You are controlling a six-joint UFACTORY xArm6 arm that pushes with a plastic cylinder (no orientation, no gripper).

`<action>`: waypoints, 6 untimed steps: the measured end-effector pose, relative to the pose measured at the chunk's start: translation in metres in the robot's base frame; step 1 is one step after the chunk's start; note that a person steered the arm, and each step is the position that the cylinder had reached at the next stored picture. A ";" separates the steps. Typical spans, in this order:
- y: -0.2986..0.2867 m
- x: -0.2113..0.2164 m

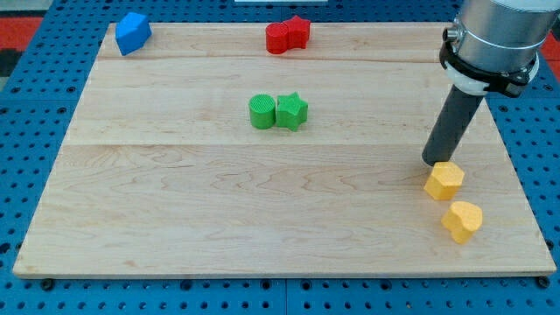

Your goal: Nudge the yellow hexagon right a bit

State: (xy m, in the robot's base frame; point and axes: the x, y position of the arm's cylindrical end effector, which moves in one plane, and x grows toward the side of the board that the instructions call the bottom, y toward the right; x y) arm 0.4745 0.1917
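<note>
No jaws here: my tip (435, 163) touches the yellow hexagon (444, 180) at its upper-left, so pushing right suits

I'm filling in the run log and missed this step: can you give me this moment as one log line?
task: nudge yellow hexagon right | my tip: touching hexagon's upper-left edge | yellow heart: just below hexagon | state: push not visibly done

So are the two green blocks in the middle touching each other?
Touching. The camera view shows the green cylinder and the green star pressed side by side, with no wood visible between them.
</note>
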 end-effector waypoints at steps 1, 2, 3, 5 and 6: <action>0.001 -0.012; -0.007 -0.020; -0.038 -0.009; -0.035 0.025; -0.032 0.025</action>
